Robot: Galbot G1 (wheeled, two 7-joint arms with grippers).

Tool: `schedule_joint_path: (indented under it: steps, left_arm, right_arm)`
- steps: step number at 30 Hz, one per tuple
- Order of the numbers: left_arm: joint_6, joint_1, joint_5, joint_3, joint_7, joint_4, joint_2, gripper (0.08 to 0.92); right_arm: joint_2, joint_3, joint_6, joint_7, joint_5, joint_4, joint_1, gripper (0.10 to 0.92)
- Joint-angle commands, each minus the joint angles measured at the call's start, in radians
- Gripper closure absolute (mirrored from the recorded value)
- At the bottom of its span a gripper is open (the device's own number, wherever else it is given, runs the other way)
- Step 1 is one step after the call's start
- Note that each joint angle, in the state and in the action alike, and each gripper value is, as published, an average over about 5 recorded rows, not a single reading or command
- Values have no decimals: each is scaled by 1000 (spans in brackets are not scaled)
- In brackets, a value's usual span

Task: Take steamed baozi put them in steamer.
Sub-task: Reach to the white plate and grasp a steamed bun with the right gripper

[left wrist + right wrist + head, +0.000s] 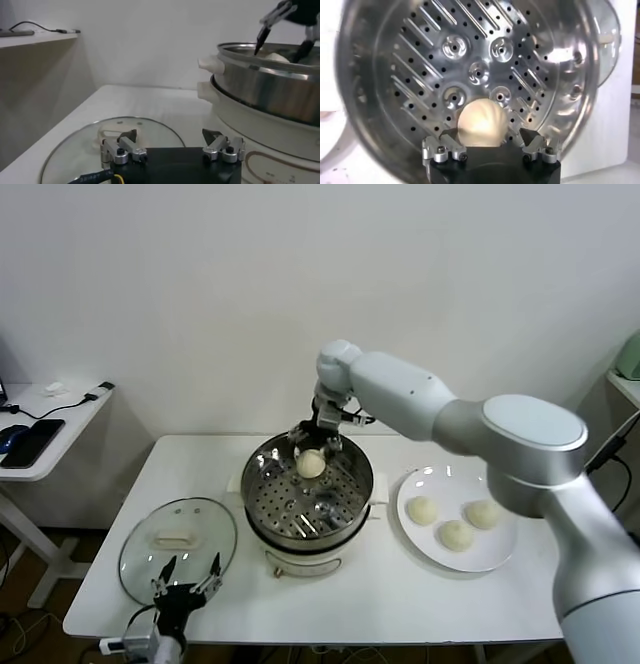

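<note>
At frame centre, right gripper (312, 442) hangs spread over a baozi (312, 465) in the steamer (262, 484), apparently dropping it; left gripper (186, 575), lower left, idles spread.

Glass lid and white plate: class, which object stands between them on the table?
In the head view, the steamer stands between the glass lid and the white plate, with one baozi inside.

Head cam sits up high, looking forward and down over the whole counter (400, 604). Left wrist cam rides low by the counter's near edge, facing forward across the glass lid (95, 145) toward the back wall, steamer (270, 95) at right. Right wrist cam is close in, staring straight down into the steamer's tray. All three views share the steamer.
</note>
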State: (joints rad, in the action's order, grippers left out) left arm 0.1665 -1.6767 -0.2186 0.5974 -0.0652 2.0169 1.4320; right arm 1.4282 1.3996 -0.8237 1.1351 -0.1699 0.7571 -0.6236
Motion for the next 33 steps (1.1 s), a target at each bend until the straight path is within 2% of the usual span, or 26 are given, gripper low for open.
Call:
schedule_joint_path:
  steps: [1,4,10,17,23,33]
  left_arm:
    - [-3,-3,1,3,1,8,1,177]
    - [-3,-4,-1,3,1,11,0,177]
    - [-2,-2,-5,5,1,11,-2,177]
    - [3,3,-6,6,2,6,-2,177]
    - [5,4,-6,7,3,-1,-1,177]
    - [1,-9,-6,11,4,-2,1,177]
  right_arm:
    - [-115,285,138,113,-456,118,-237,203]
    - [-245,378,292,102,-514,204,-300,203]
    - [-512,527,610,-2,-471,387,-366,203]
    - [-664,537,958,-196,-483,583,-261,203]
    - [-662,423,1110,-291,-449,542,-96,203]
    - [-562,207,1136,-292,-408,369,168,203]
